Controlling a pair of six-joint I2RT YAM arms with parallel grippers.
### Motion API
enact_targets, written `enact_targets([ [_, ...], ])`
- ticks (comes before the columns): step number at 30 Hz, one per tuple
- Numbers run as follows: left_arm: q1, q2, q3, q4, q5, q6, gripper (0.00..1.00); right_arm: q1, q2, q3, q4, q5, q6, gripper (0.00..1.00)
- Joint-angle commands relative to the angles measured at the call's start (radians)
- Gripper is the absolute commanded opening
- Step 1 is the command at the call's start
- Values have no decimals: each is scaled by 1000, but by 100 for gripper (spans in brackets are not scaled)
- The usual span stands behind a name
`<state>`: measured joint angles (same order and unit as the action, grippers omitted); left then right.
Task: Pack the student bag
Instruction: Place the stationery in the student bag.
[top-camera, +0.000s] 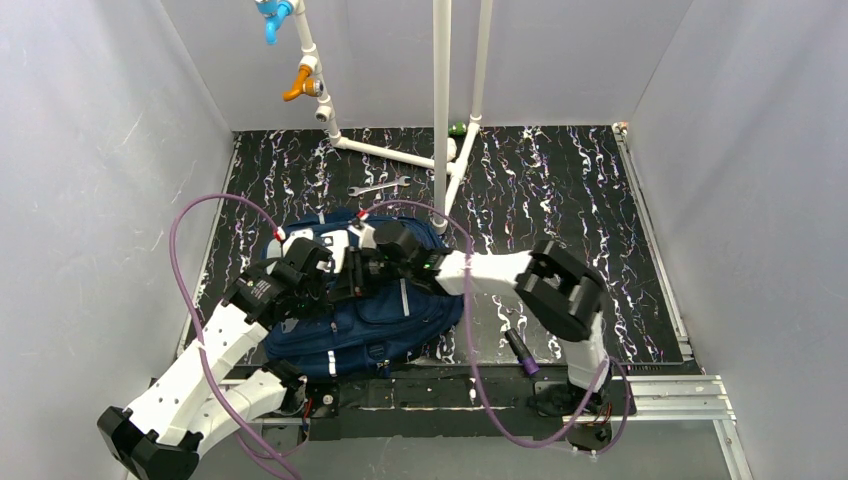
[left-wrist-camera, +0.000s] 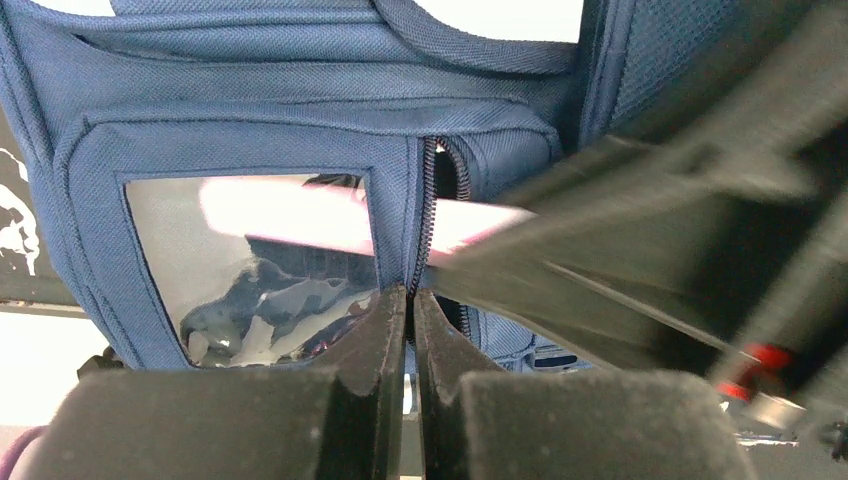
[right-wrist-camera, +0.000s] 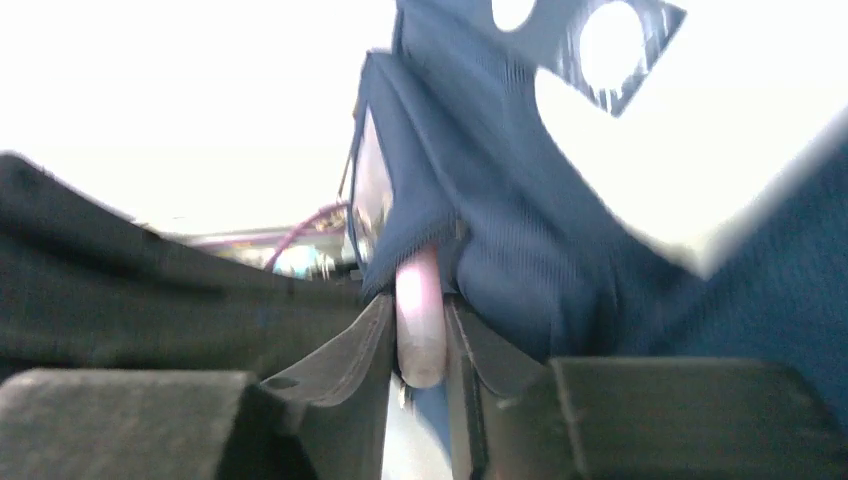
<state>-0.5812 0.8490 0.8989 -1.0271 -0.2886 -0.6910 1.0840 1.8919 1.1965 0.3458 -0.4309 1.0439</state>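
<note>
My left gripper is pinched fully together at the zip of a windowed pocket; can't tell if it grips fabric. Right gripper clamps a pink rod, which is poked into that pocket. The student bag lies near-left on the table, under both grippers.

You can't tell what the pink item is. Its far end is hidden inside the zip pocket of the student bag, blurred behind the clear window. From above, the right arm covers it.
</note>
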Motion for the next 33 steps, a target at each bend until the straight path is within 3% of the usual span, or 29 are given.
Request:
enact_targets([
  [1, 1, -18, 34, 41, 33, -4, 0, 11, 155, 144, 114, -20, 29, 38],
  [4, 1, -37, 18, 43, 37, -16, 0, 8, 57, 27, 82, 25, -23, 55],
  [7, 1, -48, 2, 53, 39, -11, 0, 8, 3, -11, 11, 26, -86, 61],
  [9, 1, -49, 3, 53, 48, -6, 0, 7, -16, -15, -27, 39, -109, 60],
  [16, 1, -84, 2, 45, 48, -4, 0, 23, -2, 21, -151, 77, -182, 32],
  [20, 1, -82, 11, 43, 45, 3, 0, 66, -14, 71, -235, 62, -267, 48],
  [25, 1, -89, 11, 45, 44, 2, 0, 21, -115, -23, -182, 90, -254, 59],
  [30, 1, -87, 16, 41, 46, 9, 0, 17, -105, -8, -210, 76, -265, 59],
  [33, 1, -92, 15, 37, 49, 5, 0, 16, -106, -8, -220, 94, -274, 52],
])
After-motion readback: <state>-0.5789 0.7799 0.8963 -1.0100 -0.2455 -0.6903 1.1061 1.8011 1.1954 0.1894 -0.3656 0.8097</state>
